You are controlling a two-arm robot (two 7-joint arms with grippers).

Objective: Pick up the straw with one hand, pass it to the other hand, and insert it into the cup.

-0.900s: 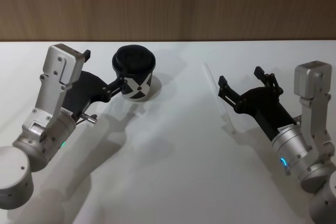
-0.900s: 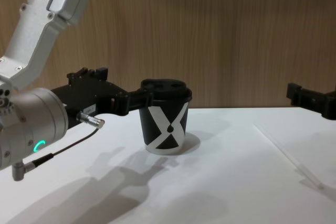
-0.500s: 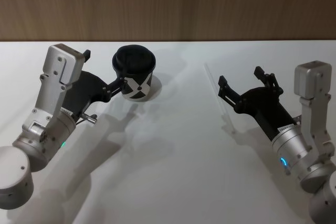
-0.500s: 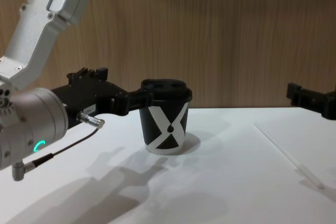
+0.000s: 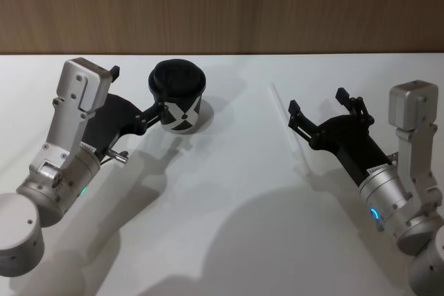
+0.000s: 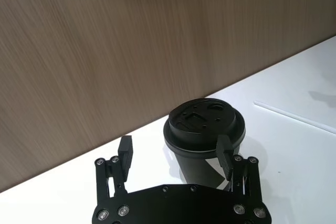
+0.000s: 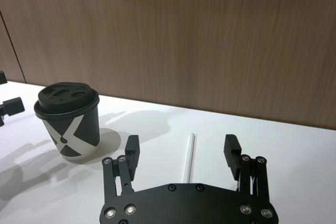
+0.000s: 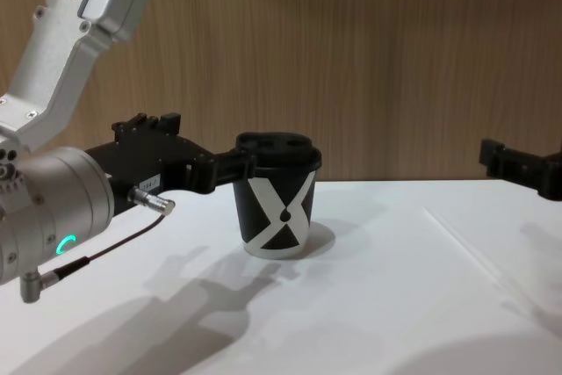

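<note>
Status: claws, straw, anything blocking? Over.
Right claw open, poised over straw lying flat on table. Left claw open beside upright lidded cup. Nothing blocking the straw.

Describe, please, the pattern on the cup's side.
The cup bears a bold white X on black, clearest in chest view.

Cup (image 8: 277, 217) — bold white X sign, black drop mark at its crossing. White label (image 8: 151, 183) on left gripper (image 6: 175, 148) body — print too small to read.

White table (image 5: 229, 192), wood-panel wall (image 5: 222, 5) behind.
</note>
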